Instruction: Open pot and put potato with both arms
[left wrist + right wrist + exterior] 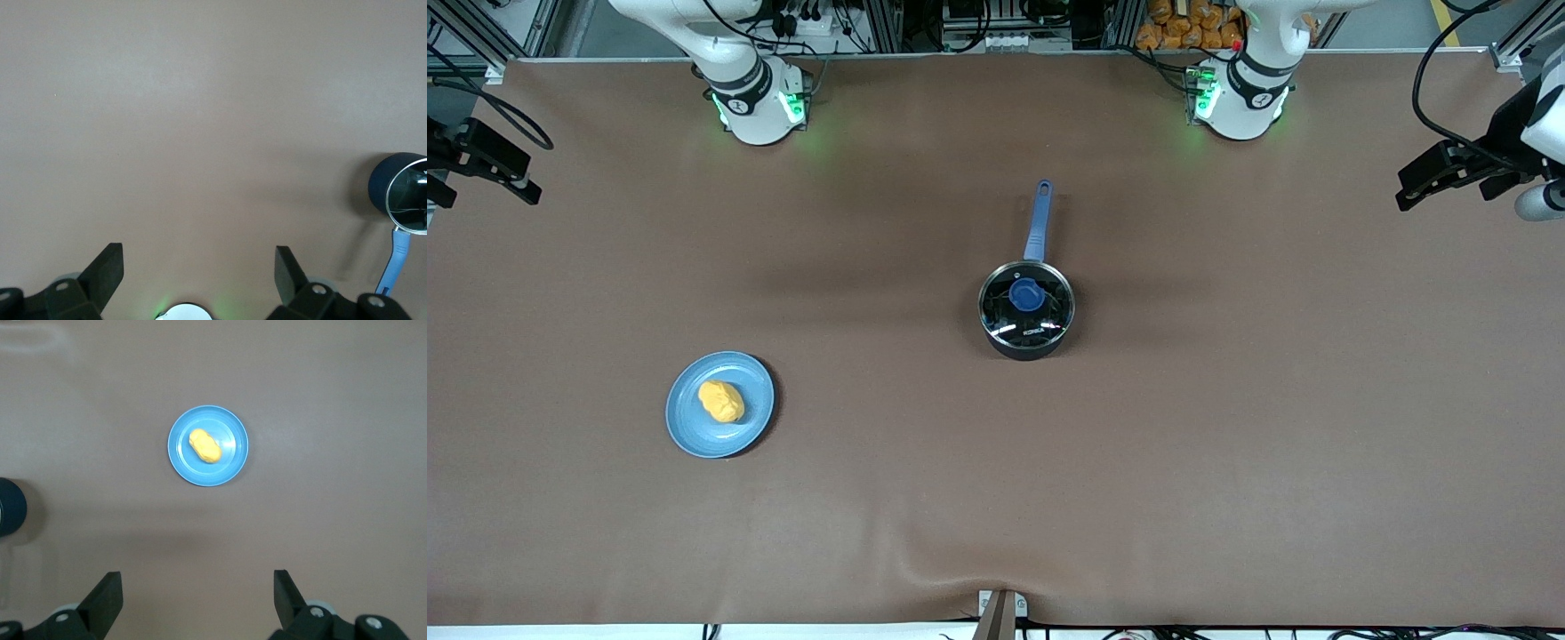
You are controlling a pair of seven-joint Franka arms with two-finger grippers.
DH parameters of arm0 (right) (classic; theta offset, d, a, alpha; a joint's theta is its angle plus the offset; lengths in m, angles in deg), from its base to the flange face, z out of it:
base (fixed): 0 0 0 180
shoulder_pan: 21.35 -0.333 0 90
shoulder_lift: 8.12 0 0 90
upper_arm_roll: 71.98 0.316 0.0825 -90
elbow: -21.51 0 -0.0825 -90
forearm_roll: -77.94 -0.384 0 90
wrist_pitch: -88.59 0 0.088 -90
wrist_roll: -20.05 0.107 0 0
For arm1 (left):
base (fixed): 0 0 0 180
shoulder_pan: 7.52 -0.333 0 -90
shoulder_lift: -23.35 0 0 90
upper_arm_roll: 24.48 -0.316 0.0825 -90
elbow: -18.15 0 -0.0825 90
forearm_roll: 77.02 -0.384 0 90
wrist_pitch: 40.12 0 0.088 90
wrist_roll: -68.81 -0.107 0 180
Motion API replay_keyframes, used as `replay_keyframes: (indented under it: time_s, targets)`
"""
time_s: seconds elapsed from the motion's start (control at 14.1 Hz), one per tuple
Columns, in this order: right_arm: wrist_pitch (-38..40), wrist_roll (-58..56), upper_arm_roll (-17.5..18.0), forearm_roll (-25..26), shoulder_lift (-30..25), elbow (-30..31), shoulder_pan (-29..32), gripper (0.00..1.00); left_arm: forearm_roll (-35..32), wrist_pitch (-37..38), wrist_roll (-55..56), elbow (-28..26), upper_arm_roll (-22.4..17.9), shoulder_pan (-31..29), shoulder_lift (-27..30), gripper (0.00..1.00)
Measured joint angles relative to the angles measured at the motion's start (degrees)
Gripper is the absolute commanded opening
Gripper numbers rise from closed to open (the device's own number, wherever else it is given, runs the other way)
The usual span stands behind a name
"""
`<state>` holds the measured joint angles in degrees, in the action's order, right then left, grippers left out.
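The pot (1026,309) stands mid-table, a black saucepan with its glass lid and blue knob (1025,294) on it. Its blue handle (1039,222) points toward the arms' bases. The potato (721,401), a yellow-orange lump, lies on a light-blue plate (694,434) toward the right arm's end, nearer the front camera than the pot. My left gripper (199,257) hangs open and empty high over bare table by its base, with the pot (400,193) off to one side. My right gripper (198,583) is also open and empty, high up, with the potato (205,446) well clear of it.
Brown mat covers the whole table. Both green-lit bases (760,102) (1240,98) stand along the table edge farthest from the front camera. Black equipment juts in at each end of the table (480,160) (1449,169). A small bracket (1000,613) sits at the edge nearest the front camera.
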<state>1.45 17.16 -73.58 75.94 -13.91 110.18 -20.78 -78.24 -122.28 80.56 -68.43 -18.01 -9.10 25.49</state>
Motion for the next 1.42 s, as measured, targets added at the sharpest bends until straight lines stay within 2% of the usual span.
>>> replay_keyframes:
  time_s: [0.43, 1.0, 1.42]
  targets:
    - [-1.87, 0.00, -0.19, -0.65, 1.30, -0.04, 1.21, 1.00, 0.00, 2.26, 0.00, 0.85, -0.12, -0.01, 0.00, 1.00]
    - [-2.14, 0.00, -0.19, -0.92, 1.87, -0.09, 1.22, 1.00, 0.99, 2.50, -0.20, -0.65, -0.01, -1.91, -0.25, 1.00]
    - [-2.22, -0.03, 0.19, -0.94, 2.39, -0.11, 1.20, 1.00, 1.28, 0.53, 1.77, -0.81, 2.30, 0.91, -3.90, 1.00]
